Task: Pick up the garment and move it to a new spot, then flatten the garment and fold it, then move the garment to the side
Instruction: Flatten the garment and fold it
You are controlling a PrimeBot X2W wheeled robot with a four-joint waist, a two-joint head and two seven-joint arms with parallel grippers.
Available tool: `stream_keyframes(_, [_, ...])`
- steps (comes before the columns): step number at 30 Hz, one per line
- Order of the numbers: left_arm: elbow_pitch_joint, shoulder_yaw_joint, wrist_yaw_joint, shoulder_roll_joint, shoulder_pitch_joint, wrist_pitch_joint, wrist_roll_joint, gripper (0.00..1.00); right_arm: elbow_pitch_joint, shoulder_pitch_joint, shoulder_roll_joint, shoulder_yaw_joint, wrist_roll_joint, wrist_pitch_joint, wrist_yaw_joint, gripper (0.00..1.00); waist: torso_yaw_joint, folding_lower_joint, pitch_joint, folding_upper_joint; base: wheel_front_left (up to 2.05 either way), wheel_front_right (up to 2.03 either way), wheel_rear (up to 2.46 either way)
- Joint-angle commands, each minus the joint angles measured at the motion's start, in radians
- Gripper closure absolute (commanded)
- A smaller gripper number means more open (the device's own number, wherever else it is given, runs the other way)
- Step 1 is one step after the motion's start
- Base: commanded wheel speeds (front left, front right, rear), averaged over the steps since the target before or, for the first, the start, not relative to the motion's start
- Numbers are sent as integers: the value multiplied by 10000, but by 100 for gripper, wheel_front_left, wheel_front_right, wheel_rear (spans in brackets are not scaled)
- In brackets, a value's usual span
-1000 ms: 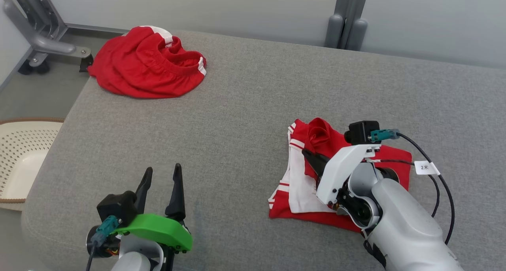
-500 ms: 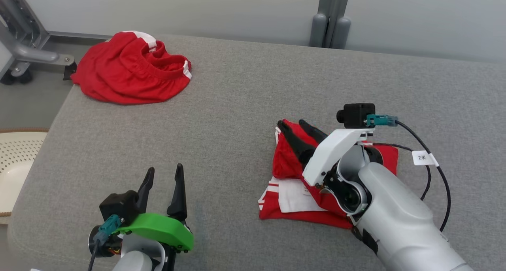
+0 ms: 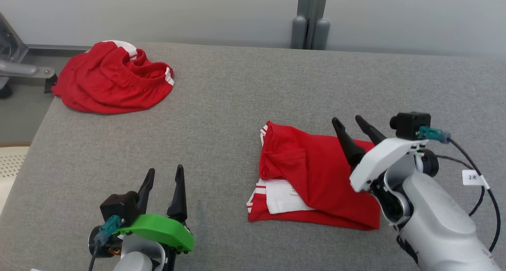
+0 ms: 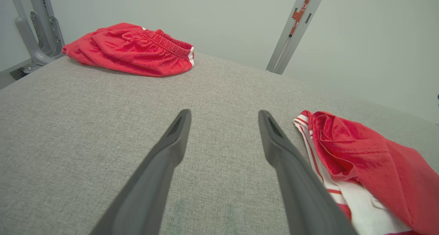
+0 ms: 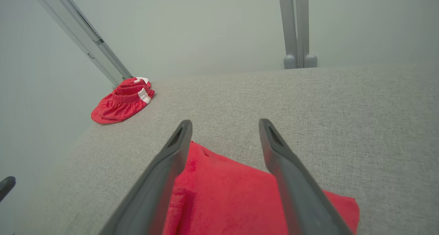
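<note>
The right end effector (image 3: 346, 119) has its two dark fingers spread wide with nothing between them. It hangs over the far right part of the folded garment (image 3: 316, 172), fingertips pointing toward the far side; whether they touch the cloth cannot be told. The left end effector (image 3: 165, 169) is likewise spread and empty, over the bare near left part of the grey fabric surface (image 3: 221, 105), apart from both pieces of clothing.

The folded garment lies right of centre on that surface, nearer the robot than the far edge. It forms a rough rectangle whose long axis runs left to right, slightly skewed. A plain red layer covers the top. At its near left corner, white cloth and red-and-white striped edges stick out from under the red layer, pointing left.

Well away, at the far left corner of the surface, a second red garment (image 3: 110, 85) with an elastic waistband and white trim lies crumpled in a heap. A cream perforated basket (image 3: 8, 164) stands off the left edge, and a grey post (image 3: 310, 18) rises behind the far edge.
</note>
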Motion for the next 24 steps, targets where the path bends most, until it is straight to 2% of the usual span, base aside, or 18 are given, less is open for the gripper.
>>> stream_keyframes(1, [23,-13,9,64,-92,-5,18,0,-100,343,15,95,-92,11,5,45,-32,0,8,0,0,0,0])
stream_keyframes(2, [11,-16,22,64,-94,-2,22,0,-148,459,1,131,-113,59,5,56,-42,0,16,0,0,0,0])
stream_keyframes(4, [-15,-31,43,70,-103,8,21,0,-207,737,-28,315,-164,214,5,89,-48,0,40,0,0,0,0])
stream_keyframes(5, [-25,-44,48,72,-113,11,22,0,-211,879,-10,441,-151,336,5,100,-39,0,56,0,0,0,0])
stream_keyframes(11, [-29,-165,25,42,-252,48,74,0,272,991,126,853,-266,558,5,100,222,0,156,0,0,0,0])
stream_keyframes(16, [20,-210,45,61,-259,59,82,0,933,662,653,1240,-8,713,5,100,543,0,157,0,0,0,0])
stream_keyframes(24, [29,-249,52,162,-293,89,74,0,1527,323,1277,2691,412,563,5,100,823,0,-30,0,0,0,0])
